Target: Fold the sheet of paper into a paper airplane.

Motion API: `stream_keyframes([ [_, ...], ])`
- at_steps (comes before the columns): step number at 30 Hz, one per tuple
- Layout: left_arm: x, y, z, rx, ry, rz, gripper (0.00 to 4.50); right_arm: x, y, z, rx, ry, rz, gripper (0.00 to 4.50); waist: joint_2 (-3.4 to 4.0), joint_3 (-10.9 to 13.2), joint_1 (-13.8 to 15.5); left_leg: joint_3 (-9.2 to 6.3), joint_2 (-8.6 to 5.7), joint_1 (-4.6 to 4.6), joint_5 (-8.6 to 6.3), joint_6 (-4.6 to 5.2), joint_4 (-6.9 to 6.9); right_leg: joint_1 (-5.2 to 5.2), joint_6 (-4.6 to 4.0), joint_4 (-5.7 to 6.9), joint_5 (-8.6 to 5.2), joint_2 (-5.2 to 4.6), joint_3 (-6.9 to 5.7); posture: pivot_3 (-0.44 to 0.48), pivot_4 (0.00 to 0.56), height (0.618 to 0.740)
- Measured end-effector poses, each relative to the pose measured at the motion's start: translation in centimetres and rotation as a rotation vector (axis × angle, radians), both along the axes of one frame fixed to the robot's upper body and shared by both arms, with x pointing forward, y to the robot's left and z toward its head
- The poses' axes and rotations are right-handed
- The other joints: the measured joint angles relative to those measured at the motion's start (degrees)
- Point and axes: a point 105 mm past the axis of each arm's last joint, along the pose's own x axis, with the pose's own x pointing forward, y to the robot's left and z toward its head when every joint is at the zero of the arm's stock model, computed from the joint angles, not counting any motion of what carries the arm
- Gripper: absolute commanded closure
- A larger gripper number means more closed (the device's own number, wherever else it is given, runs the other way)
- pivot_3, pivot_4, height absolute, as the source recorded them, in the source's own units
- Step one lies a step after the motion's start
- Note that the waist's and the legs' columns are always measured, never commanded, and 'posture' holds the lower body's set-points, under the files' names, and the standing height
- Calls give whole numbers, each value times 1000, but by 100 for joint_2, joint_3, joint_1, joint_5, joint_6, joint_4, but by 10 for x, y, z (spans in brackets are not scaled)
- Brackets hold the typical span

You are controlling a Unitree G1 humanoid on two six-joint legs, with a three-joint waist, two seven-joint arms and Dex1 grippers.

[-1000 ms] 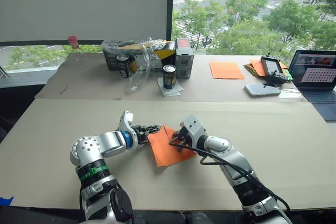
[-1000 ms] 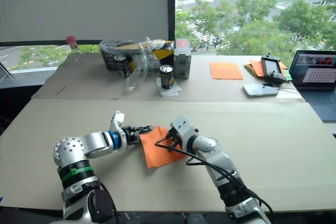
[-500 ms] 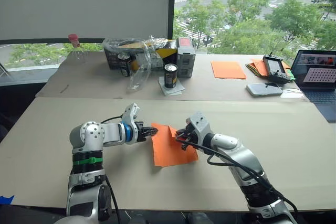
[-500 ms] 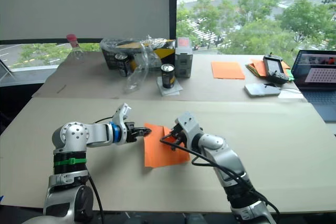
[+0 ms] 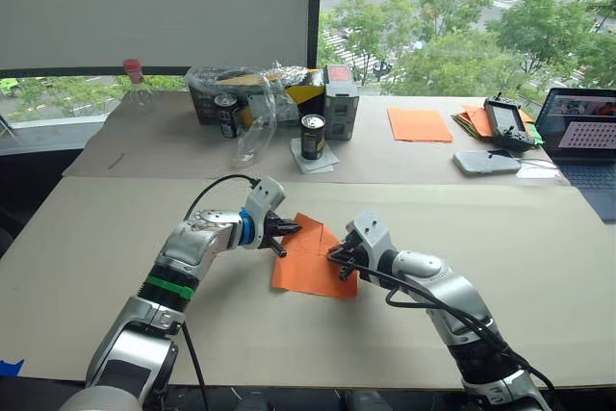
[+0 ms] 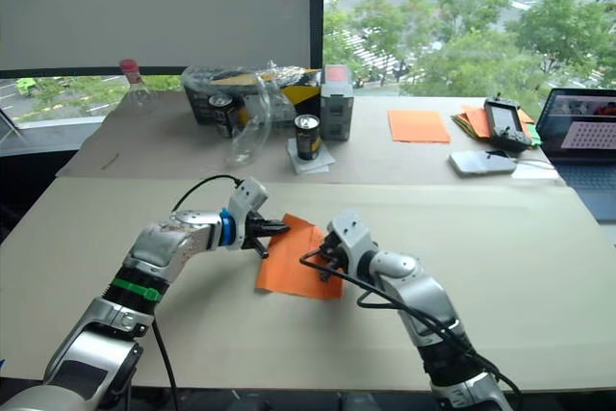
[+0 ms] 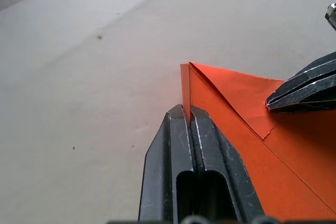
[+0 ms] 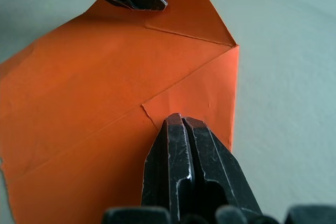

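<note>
The sheet of paper (image 5: 310, 259) lies on the cardboard-covered bench (image 5: 539, 267), near the middle of its front half, one corner already folded over. The left gripper (image 7: 188, 115) has its fingers pressed together on the sheet's left edge, pinching it. The right gripper (image 8: 180, 121) rests on the sheet's right side, fingers closed, tips pressing the paper.

Legible text: none. Cans (image 5: 311, 137), box (image 5: 339, 103) and laptop screen (image 5: 585, 133) carry markings too small to read.
</note>
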Motion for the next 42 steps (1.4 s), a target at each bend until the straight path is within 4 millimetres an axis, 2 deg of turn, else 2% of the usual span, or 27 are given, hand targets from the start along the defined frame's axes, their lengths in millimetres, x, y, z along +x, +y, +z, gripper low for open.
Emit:
stream_keyframes([
  [7, 1, -8, 1, 64, -153, -97, 4463, -1, 0, -2, 4, 2, -2, 4500, 0, 0, -11, 0, 0, 5, 1, 3, 3, 4, 1, 8, 0, 1, 0, 0, 150, 730],
  [15, -5, -13, -16, 233, -285, -177, 4463, -1, -2, -3, 4, 3, -10, 4500, 0, 0, -9, -1, 0, 8, 0, 5, 10, 7, 1, 16, -1, 1, 0, 0, 150, 730],
  [28, -13, -18, -18, 478, -694, -308, 4463, 0, 0, -3, 13, 5, -13, 4500, 0, 0, -4, -1, 0, 6, -5, 13, 35, 12, 2, 27, 0, 1, 0, 0, 150, 730],
  [34, -17, -17, -24, 518, -730, -346, 4463, 3, 5, 3, 51, 5, -9, 4500, 1, 0, -11, -1, 1, 6, -6, 15, 36, 11, 2, 29, 0, 2, 0, 0, 150, 730],
  [42, -17, -19, -25, 552, -751, -352, 4463, 27, 7, 19, 106, -34, -19, 4500, 3, -2, -12, 0, 0, 14, -5, 15, 40, 18, 2, 35, 0, 2, 0, 0, 150, 730],
])
